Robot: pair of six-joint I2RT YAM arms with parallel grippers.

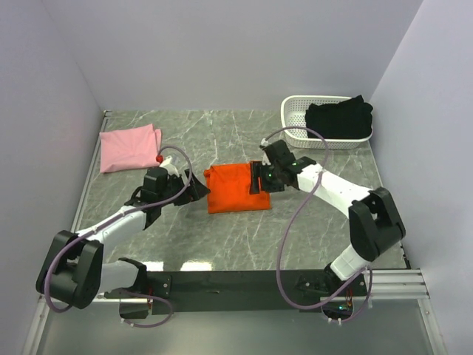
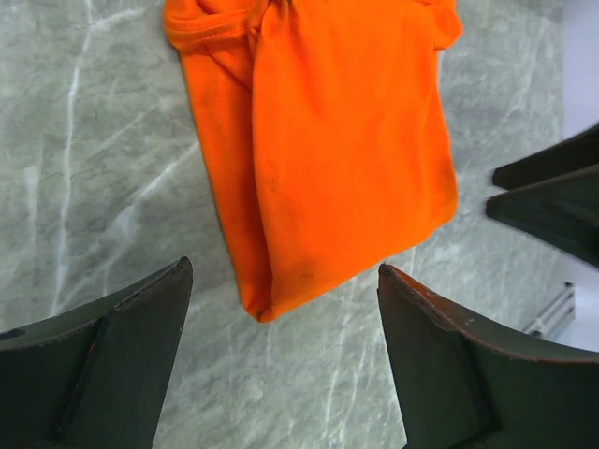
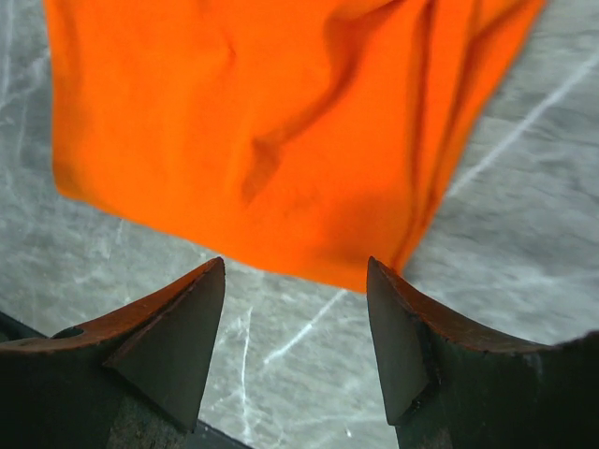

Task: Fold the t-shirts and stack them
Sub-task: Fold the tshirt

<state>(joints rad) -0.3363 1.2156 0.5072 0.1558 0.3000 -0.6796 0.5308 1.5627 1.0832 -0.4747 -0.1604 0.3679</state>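
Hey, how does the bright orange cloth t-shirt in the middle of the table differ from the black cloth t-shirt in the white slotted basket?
The bright orange cloth t-shirt lies folded into a flat rectangle; the black cloth t-shirt sits bunched in a heap. The orange one rests on the grey marble table, the black one inside the white slotted plastic basket at the far right corner. Both are soft, plain-coloured cloth.

I read the orange shirt point(image 1: 238, 188) as soft, matt cloth with creases. The worktop point(image 1: 222, 240) under it looks like smooth grey veined stone with a slight sheen. Behind the shirt, the basket point(image 1: 293, 118) is white slotted plastic.
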